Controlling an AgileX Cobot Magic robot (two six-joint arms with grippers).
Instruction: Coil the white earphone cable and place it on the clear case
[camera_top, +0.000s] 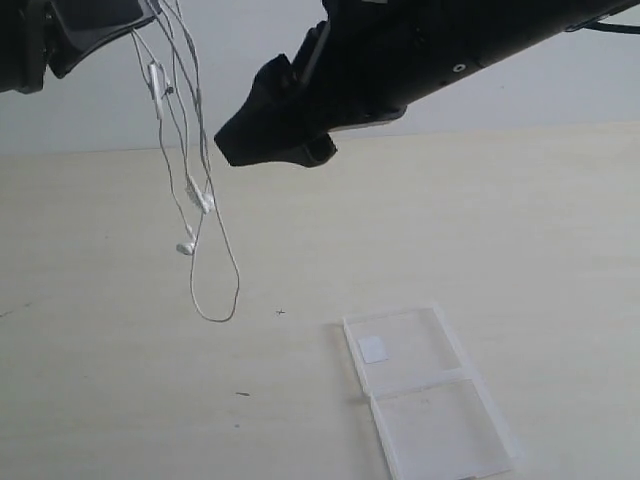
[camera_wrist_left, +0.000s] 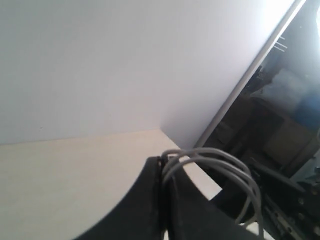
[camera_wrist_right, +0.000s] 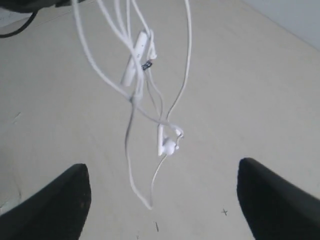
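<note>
Two tools are shown: the left tool (camera_wrist_left: 162, 164) is clamped on the white earphone cable (camera_wrist_right: 135, 67), hung above the surface (camera_top: 100, 400) — the right tool (camera_wrist_right: 162, 172) is spread wide, empty. The clear case (camera_top: 440, 420) is laid open on the surface.

Table (camera_top: 540, 230): pale beige, matte top. Small dark specks (camera_top: 243, 394) scattered on it. Wall (camera_top: 255, 45): plain light grey, behind

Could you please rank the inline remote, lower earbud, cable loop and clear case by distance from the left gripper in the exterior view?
1. Small white inline remote, just below the left gripper.
2. Lower white earbud, further down.
3. Thin white earphone cable's bottom loop, lowest.
4. Flat clear plastic case, on the table, right.
</note>
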